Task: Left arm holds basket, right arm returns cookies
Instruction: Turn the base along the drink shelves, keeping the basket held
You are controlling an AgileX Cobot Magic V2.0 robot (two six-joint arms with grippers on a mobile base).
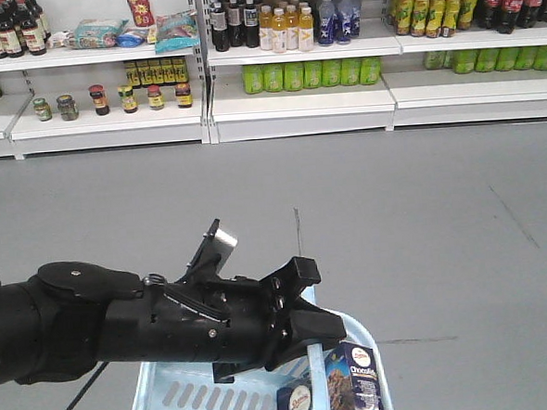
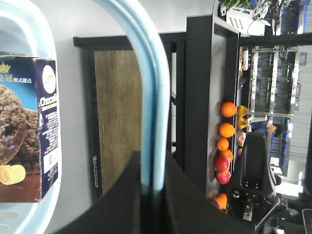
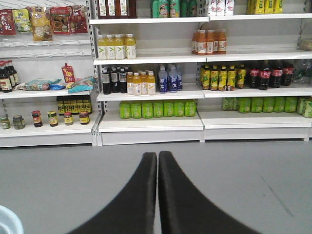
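The light blue basket hangs at the bottom of the front view. My black left gripper is shut on its pale blue handle. In the left wrist view the handle runs down between the closed fingers of the left gripper. The dark cookies carton stands inside the basket; the same carton lies against the basket rim. My right gripper is shut with nothing in it, pointing at the shelves above the floor. A basket edge shows at its lower left.
White shelving with bottles, green packs and jars lines the far side of the grey floor. A dark frame with a wooden panel and a rack of oranges and apples show behind the handle.
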